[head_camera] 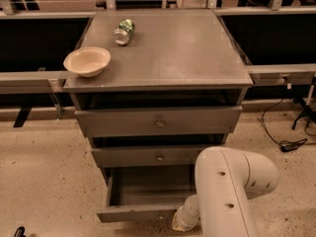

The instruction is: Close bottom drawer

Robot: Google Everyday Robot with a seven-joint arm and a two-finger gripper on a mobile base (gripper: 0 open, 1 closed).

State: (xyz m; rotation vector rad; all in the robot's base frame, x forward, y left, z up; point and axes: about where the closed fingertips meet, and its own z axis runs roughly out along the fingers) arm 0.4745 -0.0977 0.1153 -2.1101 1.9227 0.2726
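Grey bottom drawer (148, 187) pulled out, pincer (181, 222) at front panel's right end, grip state not discernible, speckled floor (49, 181) around.

Centre of frame: grey cabinet (177, 53) with three drawers. Bottom drawer (143, 194) pulled well out, plain grey inside. Middle drawer (158, 157) and top drawer (158, 122) above it, a dark gap over each. Upper left, on the cabinet: cream bowl (87, 61) near the edge, can (123, 31) on its side behind it. Lower right: white arm (232, 181), gripper (183, 219) low at the right end of the bottom drawer's front panel.
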